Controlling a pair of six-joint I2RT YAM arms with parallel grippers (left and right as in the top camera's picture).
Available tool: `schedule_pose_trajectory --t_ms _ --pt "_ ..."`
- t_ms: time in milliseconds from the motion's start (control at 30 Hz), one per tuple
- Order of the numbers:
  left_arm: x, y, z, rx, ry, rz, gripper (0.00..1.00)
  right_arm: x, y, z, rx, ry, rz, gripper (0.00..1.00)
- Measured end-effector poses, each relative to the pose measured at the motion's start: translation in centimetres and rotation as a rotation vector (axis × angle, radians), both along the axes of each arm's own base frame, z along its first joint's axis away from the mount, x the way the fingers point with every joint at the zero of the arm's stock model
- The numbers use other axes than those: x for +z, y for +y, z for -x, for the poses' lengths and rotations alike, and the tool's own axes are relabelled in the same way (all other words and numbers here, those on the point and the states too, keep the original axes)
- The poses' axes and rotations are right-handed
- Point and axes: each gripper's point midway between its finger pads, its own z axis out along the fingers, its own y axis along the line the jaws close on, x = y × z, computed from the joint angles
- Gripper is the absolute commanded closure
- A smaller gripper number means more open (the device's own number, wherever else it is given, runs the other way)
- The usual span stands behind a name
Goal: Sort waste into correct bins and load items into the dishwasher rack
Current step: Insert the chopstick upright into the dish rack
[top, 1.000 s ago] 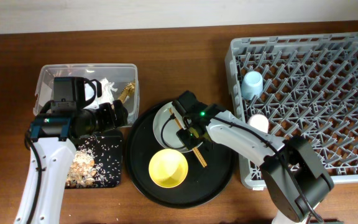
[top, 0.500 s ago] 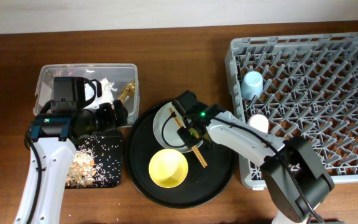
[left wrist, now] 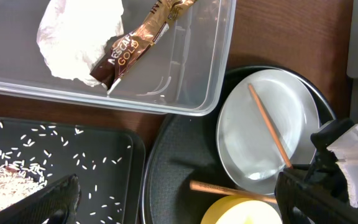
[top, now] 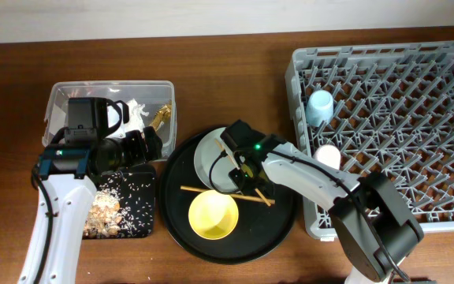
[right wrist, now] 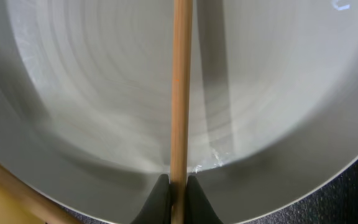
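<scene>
The right gripper (right wrist: 178, 190) is pinching one chopstick (right wrist: 181, 81) w/ fingers pressed together on it, the stick's free length running across the plate (right wrist: 92, 93). It's prob. being held singly so it can go to the dishwasher rack (top: 385, 71), right of the plate. The other chopstick (top: 227, 195) is lying loose just below the plate, btw. it and the yellow bowl (top: 213, 213), all on the round black tray (top: 278, 213); likely needing a 2nd pick. The right arm is reaching in from the rack side, elbow bent, wrist tipped down over the plate.

The left gripper (left wrist: 185, 199) is hovering left of the plate, fingers spread wide, holding nothing. Upper-left of the plate, the clear box (top: 61, 99) is holding the tissue (left wrist: 79, 37) & wrapper (left wrist: 135, 43). Lower-left, scraps (top: 105, 209) are sitting in the shallow black tray (top: 150, 181). The blue cup (top: 319, 106) & pink cup (top: 327, 155) are sitting in the rack.
</scene>
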Motion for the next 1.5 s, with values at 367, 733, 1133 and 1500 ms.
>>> schedule_pose_trajectory --t_ms 367,733,1133,1500 --pt "-0.1 0.1 0.0 0.003 0.003 -0.006 0.01 13.2 -21.9 -11.8 -0.488 -0.146 0.071 0.96" --pt "-0.1 0.1 0.0 0.003 0.003 -0.006 0.01 12.0 -28.5 -11.7 -0.558 -0.111 0.016 0.58" --pt "0.0 0.1 0.0 0.003 0.002 -0.006 0.01 12.8 -8.1 -4.0 -0.172 0.257 -0.35 0.39" --pt "-0.1 0.1 0.0 0.003 0.003 -0.006 0.01 12.4 -25.0 -15.0 -0.719 -0.2 -0.092 0.51"
